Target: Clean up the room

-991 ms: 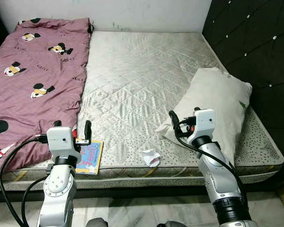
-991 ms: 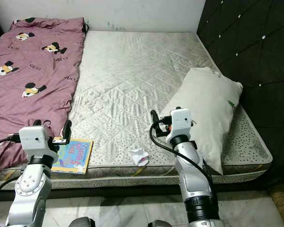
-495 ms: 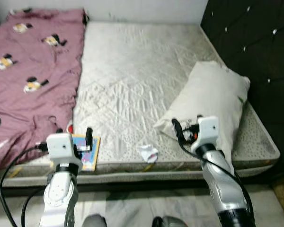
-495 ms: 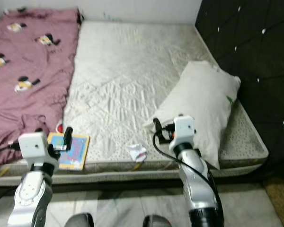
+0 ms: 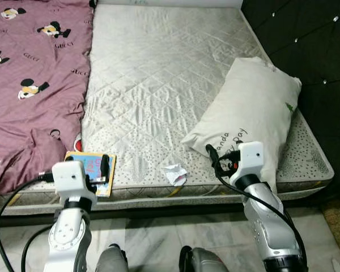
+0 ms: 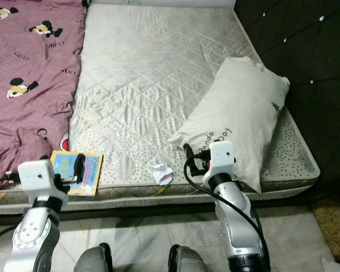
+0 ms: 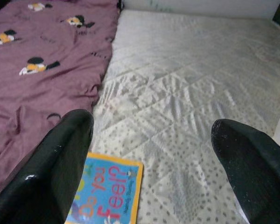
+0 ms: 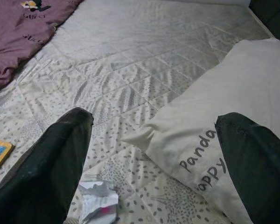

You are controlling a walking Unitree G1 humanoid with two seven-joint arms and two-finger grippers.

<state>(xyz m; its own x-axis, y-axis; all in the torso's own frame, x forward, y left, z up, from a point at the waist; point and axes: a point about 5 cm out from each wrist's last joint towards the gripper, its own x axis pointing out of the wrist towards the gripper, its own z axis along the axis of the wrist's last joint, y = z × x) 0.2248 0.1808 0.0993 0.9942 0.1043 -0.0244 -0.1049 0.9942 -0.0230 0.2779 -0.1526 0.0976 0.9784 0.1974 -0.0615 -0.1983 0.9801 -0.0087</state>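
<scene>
A crumpled white wrapper (image 5: 174, 174) with a pink spot lies near the front edge of the bare quilted mattress (image 5: 158, 73). To its left, a blue children's book (image 5: 90, 165) lies flat beside the maroon cartoon-print blanket (image 5: 28, 85). A white pillow (image 5: 252, 113) with printed words lies at the right. My left gripper (image 7: 151, 128) stands open and empty, held just before the book at the bed's edge. At the pillow's near corner my right gripper (image 8: 154, 123) is open too, with the wrapper (image 8: 99, 201) below its left finger.
A black tufted headboard (image 5: 306, 45) walls the bed's right side. Pale marble floor (image 5: 158, 238) runs along the front of the bed, where my grey knees (image 5: 110, 260) show. The middle of the mattress is bare.
The whole view has shifted: the camera has tilted down and come nearer the bed. Both grippers stay open and empty. Nothing on the bed has moved.
</scene>
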